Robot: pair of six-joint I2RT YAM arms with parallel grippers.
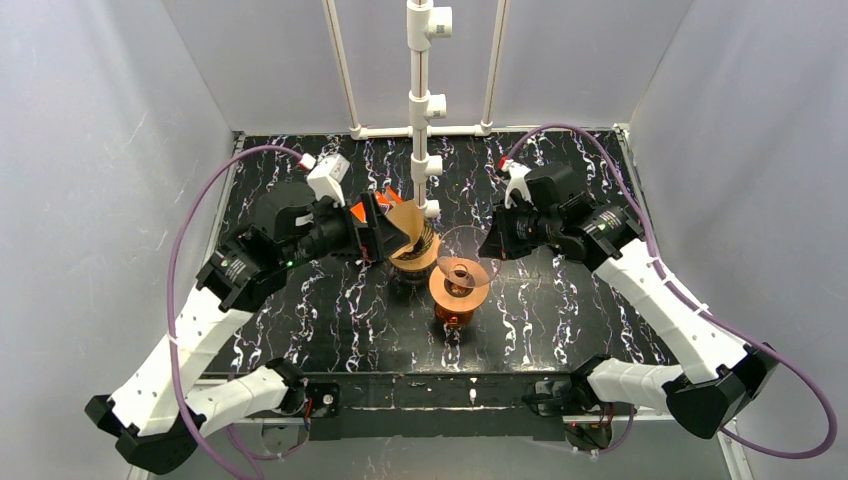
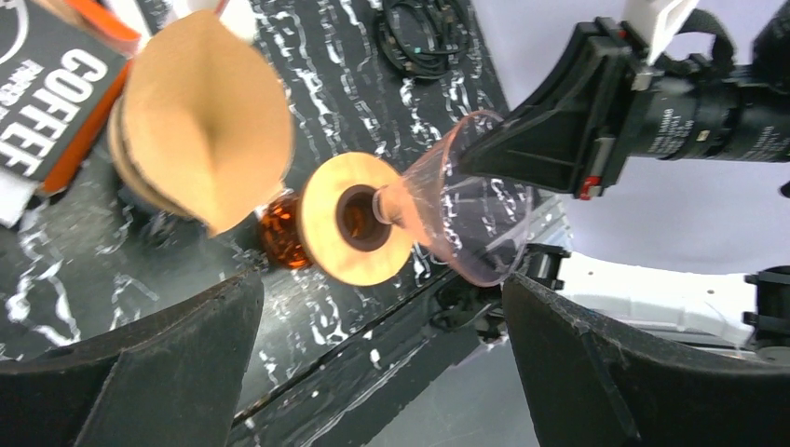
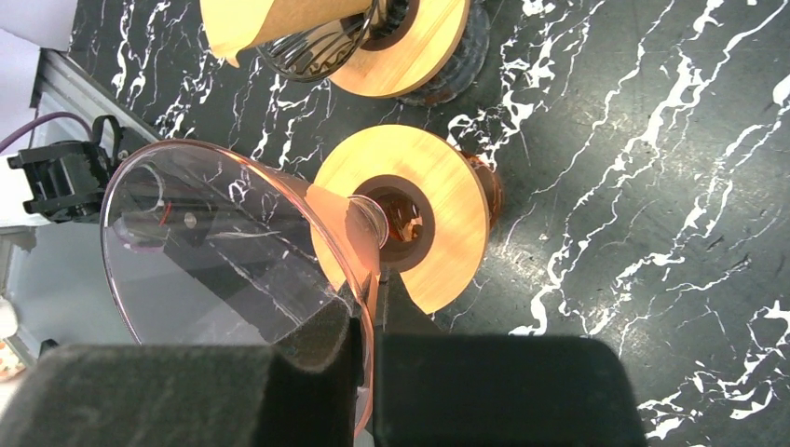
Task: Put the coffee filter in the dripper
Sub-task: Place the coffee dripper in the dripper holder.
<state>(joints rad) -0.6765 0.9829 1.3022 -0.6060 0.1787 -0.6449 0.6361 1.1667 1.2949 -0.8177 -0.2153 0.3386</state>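
Note:
A brown paper coffee filter (image 1: 407,222) stands as a cone in a second dripper with a wooden collar (image 1: 416,258); it also shows in the left wrist view (image 2: 205,130) and at the top of the right wrist view (image 3: 279,19). My left gripper (image 1: 385,235) is open and empty (image 2: 380,289), just left of the filter. The clear plastic dripper (image 3: 224,242) is held just above a wooden collar (image 3: 438,223) over an amber glass carafe (image 1: 455,310). My right gripper (image 3: 373,298) is shut on the clear dripper's wall (image 2: 475,205).
A black and orange coffee filter box (image 2: 47,102) lies by the left gripper (image 1: 358,213). A white pipe post (image 1: 425,100) rises just behind the filter. Grey walls close in the black marbled table (image 1: 560,320) on both sides.

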